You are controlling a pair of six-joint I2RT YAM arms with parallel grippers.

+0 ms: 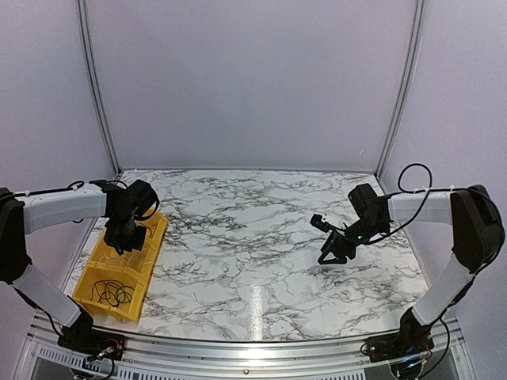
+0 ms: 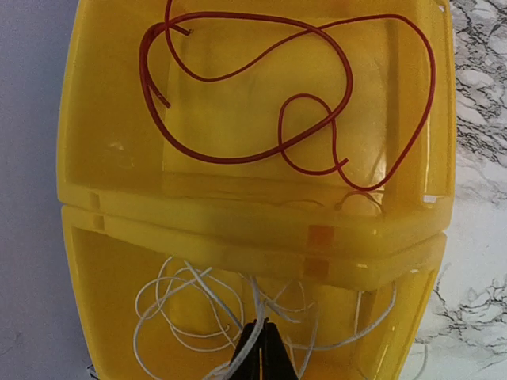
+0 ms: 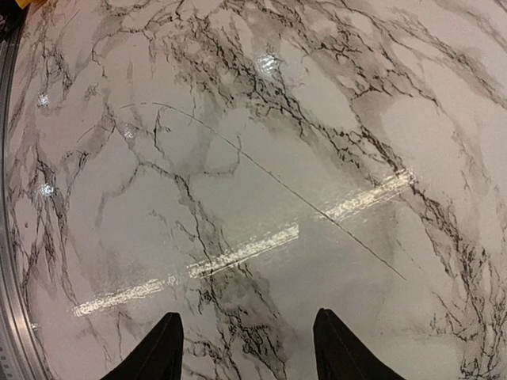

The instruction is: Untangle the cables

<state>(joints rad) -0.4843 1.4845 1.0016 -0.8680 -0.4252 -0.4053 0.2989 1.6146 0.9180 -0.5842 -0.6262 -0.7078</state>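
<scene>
A yellow bin (image 1: pixel 156 237) lies at the table's left edge. Thin black cables (image 1: pixel 112 293) lie in loose loops in its near compartment. My left gripper (image 1: pixel 127 237) is down in the bin further back. In the left wrist view it (image 2: pixel 265 352) is shut on a white cable (image 2: pixel 190 309), one of several white loops in that compartment. A red cable (image 2: pixel 245 99) lies looped in the neighbouring compartment, past the yellow divider (image 2: pixel 238 218). My right gripper (image 1: pixel 333 252) hangs open and empty above the marble, also seen in the right wrist view (image 3: pixel 245 344).
The marble table (image 1: pixel 253 229) runs between the two arms. A thin dark line (image 3: pixel 277 182) crosses the marble under the right gripper; I cannot tell whether it is a scratch or a wire. White walls enclose the table.
</scene>
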